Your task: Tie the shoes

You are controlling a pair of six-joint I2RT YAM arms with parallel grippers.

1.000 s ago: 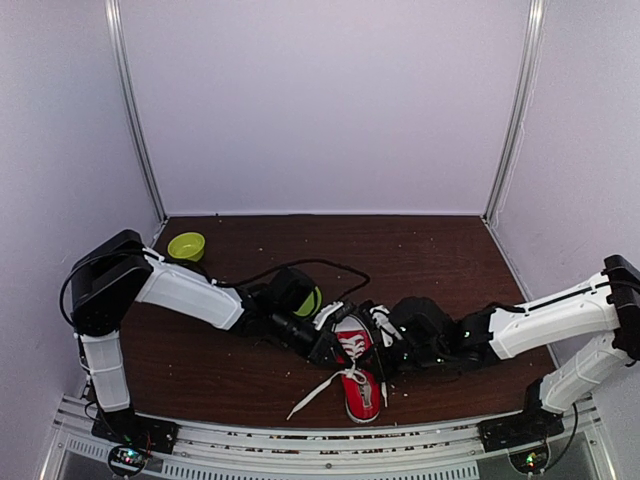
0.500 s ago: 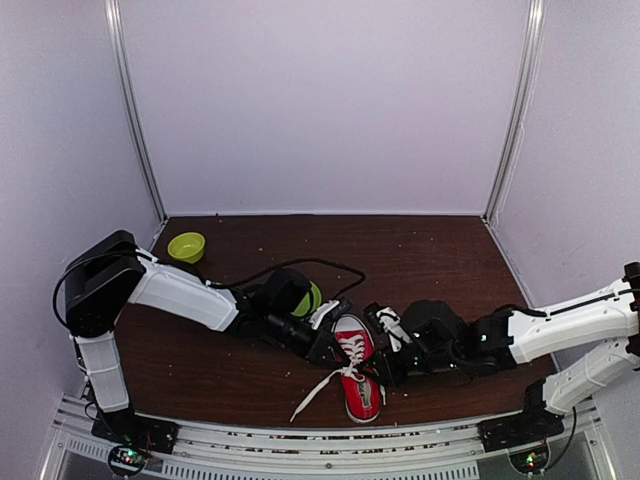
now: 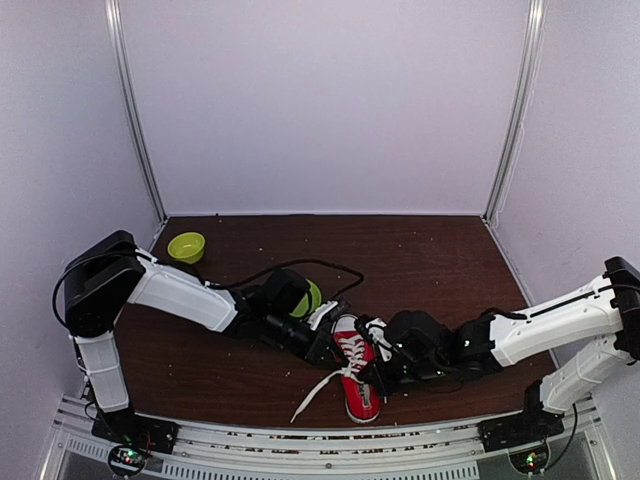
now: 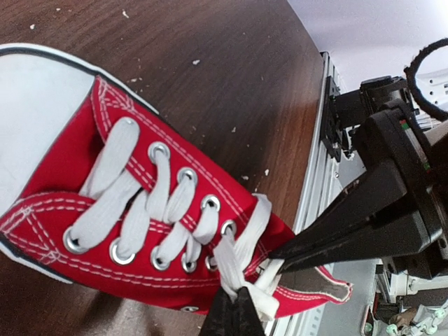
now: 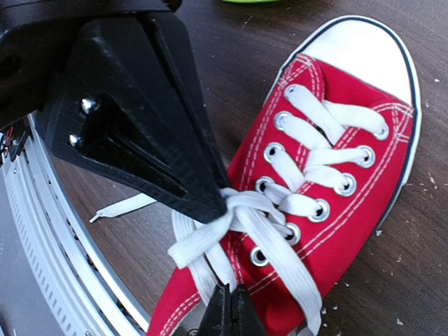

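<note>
The red sneaker (image 3: 360, 398) lies on the brown table between my two grippers, with its white toe cap toward the back. In the left wrist view the shoe (image 4: 77, 154) fills about half the frame. My left gripper (image 4: 234, 313) is shut on a white lace (image 4: 234, 269) near the top eyelets. My right gripper (image 5: 229, 306) is shut on another lace strand (image 5: 210, 234) over the shoe (image 5: 364, 203). Seen from above, the left gripper (image 3: 338, 347) and right gripper (image 3: 375, 365) nearly meet over the laces. A loose lace end (image 3: 312, 393) trails to the front left.
A green bowl (image 3: 186, 246) stands at the back left. A second green object (image 3: 310, 300) is partly hidden behind my left wrist. A black cable (image 3: 300, 264) loops over the table. The metal rail (image 3: 300, 440) runs along the front edge, close to the shoe's heel.
My right arm shifted slightly to the right, then came back left over the shoe's laces. My left arm and the shoe have barely moved.
</note>
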